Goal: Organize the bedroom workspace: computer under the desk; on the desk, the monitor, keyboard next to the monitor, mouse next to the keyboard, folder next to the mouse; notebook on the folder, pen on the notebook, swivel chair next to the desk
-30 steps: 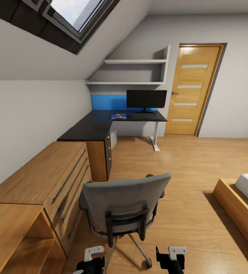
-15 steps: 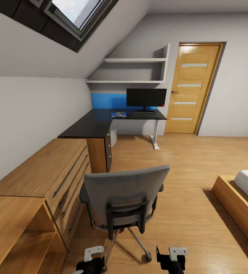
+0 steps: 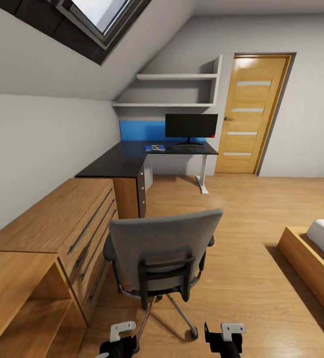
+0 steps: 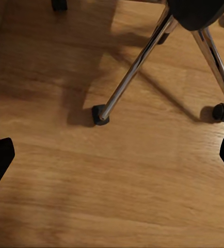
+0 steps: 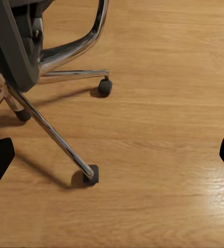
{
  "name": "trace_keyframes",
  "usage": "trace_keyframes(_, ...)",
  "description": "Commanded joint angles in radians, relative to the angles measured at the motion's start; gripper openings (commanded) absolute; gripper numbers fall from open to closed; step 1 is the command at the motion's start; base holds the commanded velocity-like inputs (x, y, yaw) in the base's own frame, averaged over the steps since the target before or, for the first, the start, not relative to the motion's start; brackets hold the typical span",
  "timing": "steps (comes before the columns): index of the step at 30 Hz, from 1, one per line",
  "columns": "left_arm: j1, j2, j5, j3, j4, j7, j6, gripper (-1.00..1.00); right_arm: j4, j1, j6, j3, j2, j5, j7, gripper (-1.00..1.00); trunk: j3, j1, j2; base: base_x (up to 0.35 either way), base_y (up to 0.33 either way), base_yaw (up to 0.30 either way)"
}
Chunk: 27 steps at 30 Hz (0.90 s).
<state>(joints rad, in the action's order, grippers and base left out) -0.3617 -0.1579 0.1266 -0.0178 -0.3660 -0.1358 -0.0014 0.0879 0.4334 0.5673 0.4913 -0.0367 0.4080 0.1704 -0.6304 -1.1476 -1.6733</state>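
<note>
The swivel chair (image 3: 162,253) stands on the floor just ahead of me, its grey back toward me and its seat hidden behind it. Its chrome legs and castors show in the left wrist view (image 4: 135,67) and the right wrist view (image 5: 52,134). My left gripper (image 4: 112,160) and right gripper (image 5: 112,160) hang low over the floor behind the chair, both open and holding nothing. Far ahead, the black desk (image 3: 114,164) carries the monitor (image 3: 190,126), the keyboard (image 3: 187,147) and the blue folder (image 3: 155,148) with something pale on it. The computer (image 3: 148,180) sits under the desk. Mouse, notebook and pen are too small to tell.
A long wooden chest of drawers (image 3: 57,223) runs along the left wall up to the desk. A bed frame (image 3: 311,263) stands at the right. A wooden door (image 3: 251,114) is in the far wall, and open floor (image 3: 241,209) lies between chair and desk.
The whole picture has shifted a little, so the camera moved. The chair now sits slightly higher in the view, farther from my grippers. Both grippers look the same.
</note>
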Motion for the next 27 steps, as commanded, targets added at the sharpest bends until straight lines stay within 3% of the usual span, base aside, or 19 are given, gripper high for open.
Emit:
trace_keyframes(1, 0.0, 0.0, 0.01, -0.002, -0.001, -0.003, 0.0, 1.0, 0.0, 0.001, 0.002, 0.009, 0.0, 0.005, 0.006, 1.0, -0.004, -0.004, -0.008, 0.0, 0.0, 0.0)
trace_keyframes(5, 0.0, 0.0, 0.01, -0.002, -0.001, -0.005, -0.01, 1.0, 0.0, 0.001, 0.003, 0.009, 0.0, 0.005, 0.006, 1.0, -0.017, -0.019, -0.036, 0.0, 0.0, 0.0)
trace_keyframes(6, 0.0, 0.0, 0.011, -0.002, 0.0, -0.007, -0.077, 1.0, 0.0, 0.001, 0.003, 0.009, 0.001, 0.005, 0.006, 1.0, -0.02, -0.023, -0.043, -0.213, 0.0, 0.0)
trace_keyframes(27, 0.0, 0.0, 0.011, -0.002, 0.001, -0.007, -0.08, 1.0, 0.0, 0.001, 0.023, 0.009, 0.001, 0.006, 0.008, 1.0, -0.086, -0.104, -0.19, -0.02, 0.0, 0.0)
